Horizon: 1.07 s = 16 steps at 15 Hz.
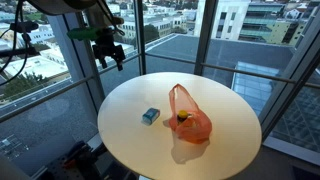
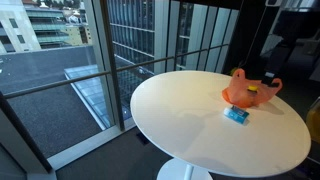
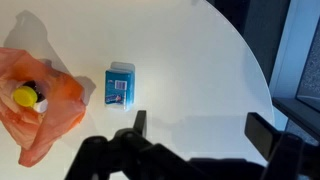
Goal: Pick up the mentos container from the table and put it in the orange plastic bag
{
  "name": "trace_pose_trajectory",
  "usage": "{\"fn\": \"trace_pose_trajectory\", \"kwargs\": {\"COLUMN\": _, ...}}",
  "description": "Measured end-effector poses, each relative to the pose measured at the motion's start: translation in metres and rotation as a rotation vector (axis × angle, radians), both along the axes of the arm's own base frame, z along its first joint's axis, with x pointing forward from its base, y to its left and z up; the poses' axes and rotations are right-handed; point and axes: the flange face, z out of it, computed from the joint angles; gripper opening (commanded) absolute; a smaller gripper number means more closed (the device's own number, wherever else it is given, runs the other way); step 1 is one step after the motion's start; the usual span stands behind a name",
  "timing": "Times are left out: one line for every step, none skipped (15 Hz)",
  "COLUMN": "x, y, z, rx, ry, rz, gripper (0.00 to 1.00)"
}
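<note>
**Wrist view: open gripper (image 3: 200,135) held above a blue mentos container (image 3: 120,88) next to an orange plastic bag (image 3: 45,105)**

Seen from the wrist camera, a round white table (image 3: 200,50) fills most of the frame. The 2 dark fingers (image 3: 138,125) of the gripper rise from the bottom edge. The jaws are spread wide and hold nothing.

The mentos container is a small blue box lying flat on the table. It sits up and to the left of the gap between the jaws, just past the left-hand finger in this picture, not centred between them. Its long axis runs roughly top to bottom in the frame, with a slight tilt. The jaws close across the frame, so they would meet the box across its narrow width.

The orange plastic bag lies crumpled at the left edge, just beside the container but apart from it. A yellow-capped item (image 3: 27,97) shows inside the bag.

In an exterior view, the gripper (image 1: 108,52) hangs high above the table's far edge, well apart from the container (image 1: 150,116) and the bag (image 1: 188,120). Both exterior views show the container (image 2: 236,114) resting near the bag (image 2: 248,90).

Judging from this, the next move calls for a shift toward the container to centre it, then a descent.
</note>
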Motion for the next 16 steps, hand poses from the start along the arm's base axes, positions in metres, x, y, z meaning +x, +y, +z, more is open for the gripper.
{"fn": "trace_pose_trajectory", "kwargs": {"x": 0.000, "y": 0.000, "z": 0.000, "rx": 0.000, "ry": -0.001, "rz": 0.000, "gripper": 1.00}}
{"fn": "trace_pose_trajectory", "kwargs": {"x": 0.000, "y": 0.000, "z": 0.000, "rx": 0.000, "ry": -0.001, "rz": 0.000, "gripper": 1.00}}
{"fn": "trace_pose_trajectory", "kwargs": {"x": 0.000, "y": 0.000, "z": 0.000, "rx": 0.000, "ry": -0.001, "rz": 0.000, "gripper": 1.00}}
{"fn": "trace_pose_trajectory", "kwargs": {"x": 0.000, "y": 0.000, "z": 0.000, "rx": 0.000, "ry": -0.001, "rz": 0.000, "gripper": 1.00}}
{"fn": "trace_pose_trajectory", "kwargs": {"x": 0.000, "y": 0.000, "z": 0.000, "rx": 0.000, "ry": -0.001, "rz": 0.000, "gripper": 1.00}}
{"fn": "trace_pose_trajectory", "kwargs": {"x": 0.000, "y": 0.000, "z": 0.000, "rx": 0.000, "ry": -0.001, "rz": 0.000, "gripper": 1.00}}
{"fn": "trace_pose_trajectory", "kwargs": {"x": 0.000, "y": 0.000, "z": 0.000, "rx": 0.000, "ry": 0.000, "rz": 0.000, "gripper": 1.00}}
{"fn": "trace_pose_trajectory", "kwargs": {"x": 0.000, "y": 0.000, "z": 0.000, "rx": 0.000, "ry": 0.000, "rz": -0.001, "gripper": 1.00}}
{"fn": "trace_pose_trajectory", "kwargs": {"x": 0.001, "y": -0.001, "z": 0.000, "rx": 0.001, "ry": 0.001, "rz": -0.001, "gripper": 1.00}}
{"fn": "trace_pose_trajectory", "kwargs": {"x": 0.002, "y": -0.001, "z": -0.001, "rx": 0.002, "ry": 0.002, "rz": -0.004, "gripper": 1.00}}
{"fn": "trace_pose_trajectory", "kwargs": {"x": 0.004, "y": -0.002, "z": 0.000, "rx": 0.004, "ry": 0.002, "rz": -0.008, "gripper": 1.00}}
{"fn": "trace_pose_trajectory", "kwargs": {"x": 0.006, "y": -0.004, "z": 0.000, "rx": 0.006, "ry": 0.002, "rz": -0.016, "gripper": 1.00}}
{"fn": "trace_pose_trajectory", "kwargs": {"x": 0.010, "y": -0.006, "z": 0.001, "rx": 0.010, "ry": 0.001, "rz": -0.028, "gripper": 1.00}}
{"fn": "trace_pose_trajectory", "kwargs": {"x": 0.015, "y": -0.008, "z": 0.002, "rx": 0.015, "ry": -0.001, "rz": -0.041, "gripper": 1.00}}
{"fn": "trace_pose_trajectory", "kwargs": {"x": 0.019, "y": -0.011, "z": 0.002, "rx": 0.018, "ry": 0.000, "rz": -0.053, "gripper": 1.00}}
{"fn": "trace_pose_trajectory", "kwargs": {"x": 0.025, "y": -0.015, "z": 0.001, "rx": 0.022, "ry": 0.002, "rz": -0.070, "gripper": 1.00}}
